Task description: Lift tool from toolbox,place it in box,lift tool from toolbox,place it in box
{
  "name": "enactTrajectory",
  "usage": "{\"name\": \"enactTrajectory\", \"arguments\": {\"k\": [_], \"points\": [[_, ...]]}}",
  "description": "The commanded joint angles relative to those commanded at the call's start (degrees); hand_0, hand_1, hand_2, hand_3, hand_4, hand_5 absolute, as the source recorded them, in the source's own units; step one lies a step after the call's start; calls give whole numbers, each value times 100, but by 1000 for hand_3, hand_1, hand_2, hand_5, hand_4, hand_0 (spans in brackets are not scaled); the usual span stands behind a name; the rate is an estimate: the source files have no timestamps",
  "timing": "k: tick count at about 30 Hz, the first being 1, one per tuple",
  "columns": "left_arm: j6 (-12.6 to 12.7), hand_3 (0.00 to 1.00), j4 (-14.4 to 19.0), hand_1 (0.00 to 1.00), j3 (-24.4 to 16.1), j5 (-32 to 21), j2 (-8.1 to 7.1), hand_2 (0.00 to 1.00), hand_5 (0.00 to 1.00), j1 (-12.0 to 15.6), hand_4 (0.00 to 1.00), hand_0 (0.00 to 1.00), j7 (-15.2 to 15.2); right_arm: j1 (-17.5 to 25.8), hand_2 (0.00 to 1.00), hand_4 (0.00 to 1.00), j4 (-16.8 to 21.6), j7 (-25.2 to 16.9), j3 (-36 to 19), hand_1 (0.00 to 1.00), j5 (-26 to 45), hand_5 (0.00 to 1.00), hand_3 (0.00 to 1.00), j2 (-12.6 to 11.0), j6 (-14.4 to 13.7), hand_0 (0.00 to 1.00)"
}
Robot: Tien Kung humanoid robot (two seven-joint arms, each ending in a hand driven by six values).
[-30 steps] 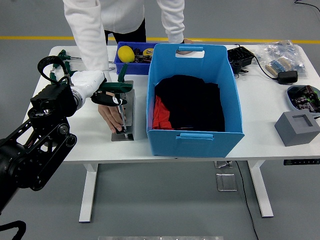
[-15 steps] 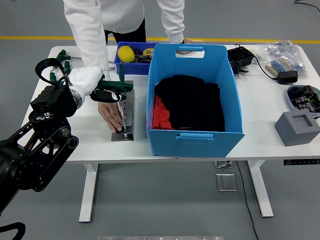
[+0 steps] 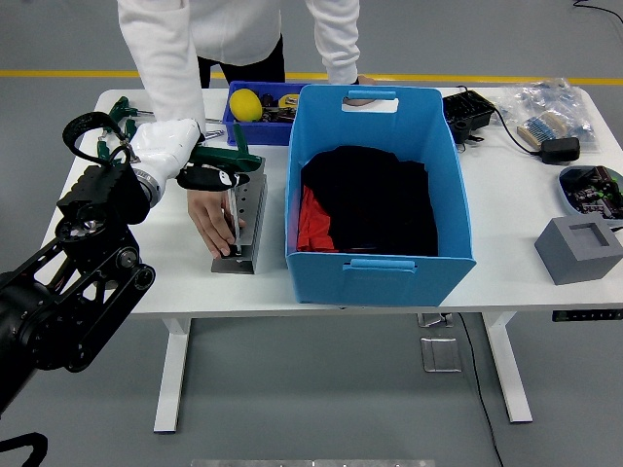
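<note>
My left hand (image 3: 175,148), in a white glove, is shut on a green-handled tool (image 3: 227,159) and holds it over the grey tool holder (image 3: 248,209). The tool's thin shaft (image 3: 234,219) reaches down to the holder's front end. The holder looks tipped up on one side. A person's hand (image 3: 208,219) grips the holder's front end. The big blue box (image 3: 378,269) stands just right of the holder, with black and red cloth (image 3: 370,199) inside. The person's other hand (image 3: 358,88) is at the box's far rim. My right arm is out of view.
A small blue bin (image 3: 255,125) with a yellow object (image 3: 244,104) sits behind the holder. Green clamps (image 3: 119,109) lie at the far left. At the right are a black device (image 3: 467,112), plastic bags (image 3: 550,105), a bowl of parts (image 3: 592,187) and a grey block (image 3: 581,249).
My left hand has risen and drawn back to the left with the green-handled tool. The grey holder has tipped up with it. The person's hand stays on the holder.
</note>
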State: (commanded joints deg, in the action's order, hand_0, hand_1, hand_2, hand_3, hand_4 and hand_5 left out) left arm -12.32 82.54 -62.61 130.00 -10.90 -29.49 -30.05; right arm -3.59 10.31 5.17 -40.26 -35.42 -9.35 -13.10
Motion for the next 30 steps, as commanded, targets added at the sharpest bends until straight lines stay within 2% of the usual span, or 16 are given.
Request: {"name": "enactTrajectory", "arguments": {"k": [2,3,8,9,15,16,21,22,30], "points": [[-49,99,54,2,18,0,-28,2,730,-24,998,107,-11,2,724,813,0,3,-6,629,-11,618,565,1,1,664],[-77,101,73,2,29,0,-43,2,708,-37,856,107,-14,3,724,813,0,4,-6,629,-13,618,564,1,1,663],[-156,101,122,2,100,0,-147,2,708,-125,856,107,-15,12,724,813,0,8,-21,629,-25,618,564,3,1,663],[-156,102,123,2,121,0,-171,2,643,-142,750,108,-16,15,724,811,0,8,-23,629,-25,616,564,4,0,664],[-172,102,198,2,210,0,-297,2,643,-228,750,108,-22,25,724,811,0,15,-47,629,-39,616,564,10,-5,664],[-180,101,224,2,212,0,-316,2,505,-242,675,108,-27,27,724,813,0,16,-51,629,-44,618,565,11,-6,665],[-256,101,395,2,193,0,-424,2,505,-312,675,108,-67,35,724,813,0,20,-64,629,-55,618,565,14,-9,665],[-270,106,426,2,188,0,-445,2,442,-325,648,110,-71,36,724,813,0,23,-69,630,-60,619,565,16,-10,664],[-380,109,659,2,145,0,-574,2,431,-399,647,109,-103,29,724,813,0,23,-54,630,-46,619,565,18,-11,663]]}}
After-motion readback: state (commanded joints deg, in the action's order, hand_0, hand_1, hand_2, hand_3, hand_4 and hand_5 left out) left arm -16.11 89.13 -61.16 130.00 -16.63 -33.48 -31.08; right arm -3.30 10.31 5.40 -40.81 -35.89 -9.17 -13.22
